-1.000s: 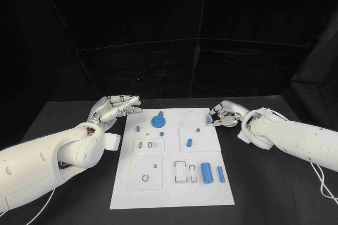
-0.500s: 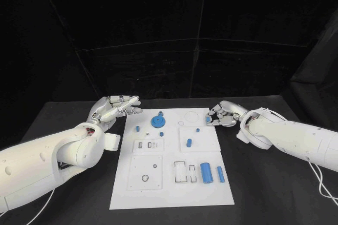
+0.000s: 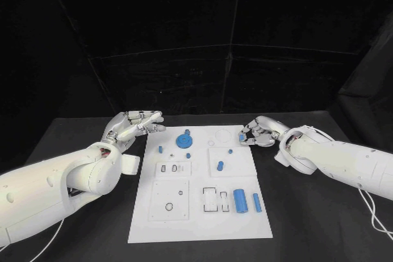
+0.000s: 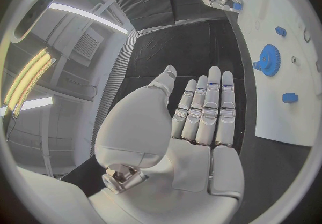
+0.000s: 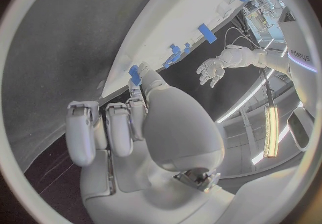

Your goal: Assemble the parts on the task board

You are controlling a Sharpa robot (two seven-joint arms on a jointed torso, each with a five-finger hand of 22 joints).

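The white task board (image 3: 200, 216) lies in the middle of the black table. On it are a blue gear (image 3: 184, 141), a thick blue cylinder (image 3: 239, 200), a thin blue pin (image 3: 256, 202) and several small blue pegs. My right hand (image 3: 259, 132) hovers at the board's far right corner and pinches a small blue part (image 3: 242, 138) between thumb and fingertip; the right wrist view shows that part (image 5: 134, 74) at the fingertips. My left hand (image 3: 135, 124) is at the board's far left corner, fingers stretched out and holding nothing. The left wrist view shows the gear (image 4: 268, 59).
Recessed slots (image 3: 214, 199) and a small ring hole (image 3: 168, 207) mark the board's near half. A short blue peg (image 3: 220, 166) lies on the raised square in the middle right. Black table (image 3: 319, 216) surrounds the board on both sides.
My right hand has edged slightly toward the board's far right corner with the small blue part in it. The left hand has stayed in place.
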